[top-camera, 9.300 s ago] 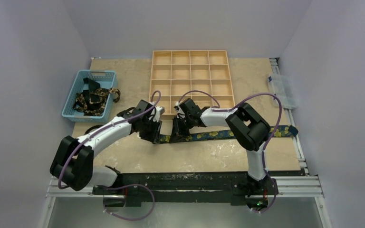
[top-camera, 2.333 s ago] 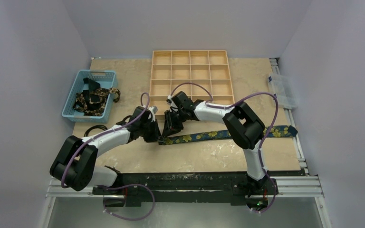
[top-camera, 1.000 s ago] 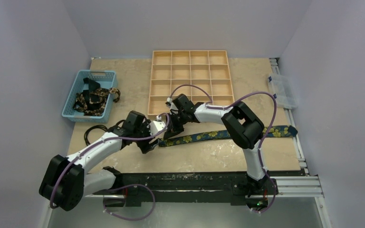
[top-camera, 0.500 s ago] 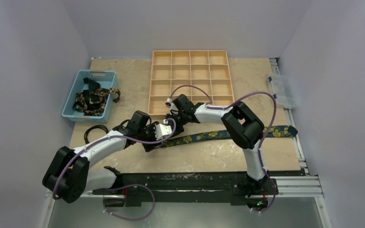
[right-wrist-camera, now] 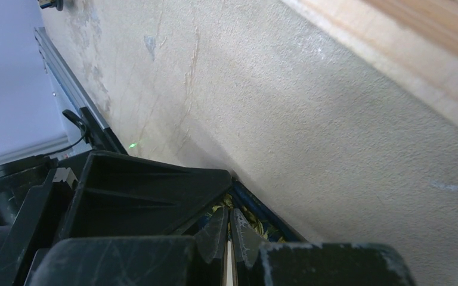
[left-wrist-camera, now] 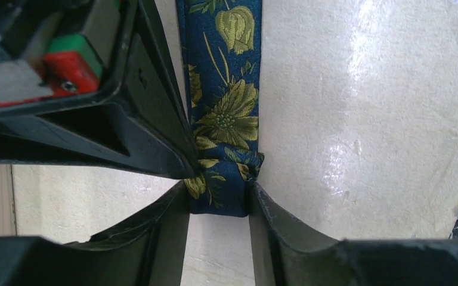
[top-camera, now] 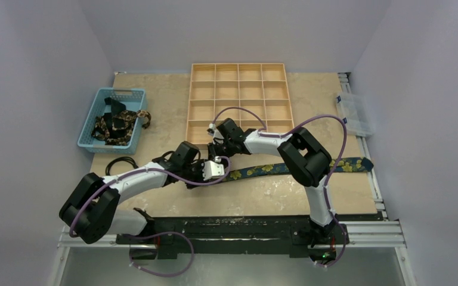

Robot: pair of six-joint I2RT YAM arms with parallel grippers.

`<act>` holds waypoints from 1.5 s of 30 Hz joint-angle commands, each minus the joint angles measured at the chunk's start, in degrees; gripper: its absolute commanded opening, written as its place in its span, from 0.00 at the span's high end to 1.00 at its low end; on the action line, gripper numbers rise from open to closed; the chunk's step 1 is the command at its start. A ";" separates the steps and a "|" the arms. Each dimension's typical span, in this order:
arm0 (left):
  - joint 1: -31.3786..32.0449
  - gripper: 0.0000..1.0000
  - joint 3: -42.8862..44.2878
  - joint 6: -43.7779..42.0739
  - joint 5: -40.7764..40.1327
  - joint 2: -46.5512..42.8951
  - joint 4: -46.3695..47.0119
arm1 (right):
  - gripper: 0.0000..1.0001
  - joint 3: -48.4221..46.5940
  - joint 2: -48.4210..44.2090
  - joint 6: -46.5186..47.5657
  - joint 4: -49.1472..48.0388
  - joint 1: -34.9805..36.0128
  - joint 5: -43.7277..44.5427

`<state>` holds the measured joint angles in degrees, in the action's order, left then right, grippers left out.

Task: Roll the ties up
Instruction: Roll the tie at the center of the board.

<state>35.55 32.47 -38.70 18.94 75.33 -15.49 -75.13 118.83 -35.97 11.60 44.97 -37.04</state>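
Note:
One navy tie [top-camera: 286,167] with yellow flowers lies stretched across the table, its right end near the table's right edge. In the left wrist view its left end [left-wrist-camera: 220,190] is folded into a small roll. My left gripper [left-wrist-camera: 219,205] has a finger pressed against each side of that roll; it also shows in the top view [top-camera: 206,176]. My right gripper [top-camera: 213,159] comes in from the tray side. Its fingertips [left-wrist-camera: 182,158] meet the roll's left edge. In the right wrist view its jaws [right-wrist-camera: 229,225] are almost closed, with tie fabric [right-wrist-camera: 256,223] just beyond them.
A wooden compartment tray [top-camera: 238,98] stands just behind both grippers. A blue basket [top-camera: 132,95] at the left holds more patterned ties. A thin black cable loop [top-camera: 119,162] lies by the left arm. A clear plastic box [top-camera: 355,113] sits at the right edge.
My left arm has swung right and turned its wrist, bringing its fingers onto the tie's rolled left end. The right gripper has stayed at that end.

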 commanded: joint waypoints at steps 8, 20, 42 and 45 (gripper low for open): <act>0.84 0.72 1.96 -0.75 -2.88 2.69 1.00 | 0.82 -2.58 -4.28 0.37 4.06 -0.61 -0.64; 0.84 0.73 2.07 -0.46 -3.29 3.02 1.33 | 0.70 -0.81 -4.38 -2.06 3.54 -1.44 -3.14; 1.00 0.70 1.96 -0.33 -3.60 2.97 1.45 | 0.81 4.82 -0.92 -7.71 -6.48 -1.38 -3.66; 0.96 0.70 2.16 -0.33 -3.58 3.20 1.35 | 0.89 5.26 -0.93 -7.43 -6.82 -1.37 -3.55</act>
<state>36.21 33.67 -38.63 16.16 77.34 -13.67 -70.76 118.02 -43.05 7.81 43.44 -40.25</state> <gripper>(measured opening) 0.300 0.156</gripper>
